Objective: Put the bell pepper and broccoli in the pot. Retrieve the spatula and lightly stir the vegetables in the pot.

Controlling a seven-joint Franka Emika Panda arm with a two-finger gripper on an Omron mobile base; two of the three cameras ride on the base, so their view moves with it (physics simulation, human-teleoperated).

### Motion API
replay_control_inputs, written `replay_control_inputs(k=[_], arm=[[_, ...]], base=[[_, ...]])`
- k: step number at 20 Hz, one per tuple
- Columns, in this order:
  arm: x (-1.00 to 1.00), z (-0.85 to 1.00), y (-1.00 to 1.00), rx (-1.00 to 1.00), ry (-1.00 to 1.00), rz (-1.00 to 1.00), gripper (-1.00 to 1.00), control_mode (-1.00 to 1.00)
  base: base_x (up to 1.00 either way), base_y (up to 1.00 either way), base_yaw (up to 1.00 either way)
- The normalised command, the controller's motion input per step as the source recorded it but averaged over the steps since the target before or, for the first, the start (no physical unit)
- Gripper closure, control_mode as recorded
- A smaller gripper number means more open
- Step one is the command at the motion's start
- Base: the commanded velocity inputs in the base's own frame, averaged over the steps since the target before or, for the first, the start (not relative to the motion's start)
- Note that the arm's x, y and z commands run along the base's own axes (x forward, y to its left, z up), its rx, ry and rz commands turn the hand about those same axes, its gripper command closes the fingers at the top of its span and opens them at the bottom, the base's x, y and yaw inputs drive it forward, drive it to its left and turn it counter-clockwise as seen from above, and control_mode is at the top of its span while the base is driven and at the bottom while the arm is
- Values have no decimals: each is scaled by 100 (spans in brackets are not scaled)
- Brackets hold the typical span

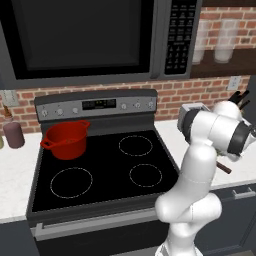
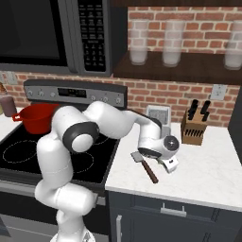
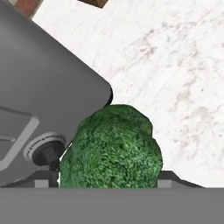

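- One knobbly green broccoli head (image 3: pixel 111 148) sits right at the fingertips, centred w/ the hand's axis; judged lined up so the jaws take it evenly.
- Two-finger gripper (image 2: pixel 168 164) is low over the white marbled counter (image 3: pixel 175 65); jaws flank the broccoli, but whether they press it or stand off: cannot tell.
- Boxy grey toaster (image 3: pixel 43 96) is just beside the hand, so approx. no room on that side.
- Slim spatula w/ dark handle and grey blade (image 2: pixel 145 166) lies flat near the hand, untouched; needed only for stirring.
- Deep round red pot (image 1: pixel 66 140) stands well apart from the hand, across the black cooktop (image 1: pixel 100 170); a long carry is likely.
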Motion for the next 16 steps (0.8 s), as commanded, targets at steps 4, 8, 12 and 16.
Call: replay_control_inputs(k=[4, 8, 12, 16], arm=[[-34, 74, 6, 0, -1, 0, 100, -100], [-45, 99, 14, 2, -1, 0, 100, -100], [-58, 100, 19, 4, 0, 0, 100, -100], [-67, 98, 43, 1, 2, 0, 100, -100]], base=[[0, 0, 0], [0, 0, 0], [0, 0, 0], [0, 0, 0]])
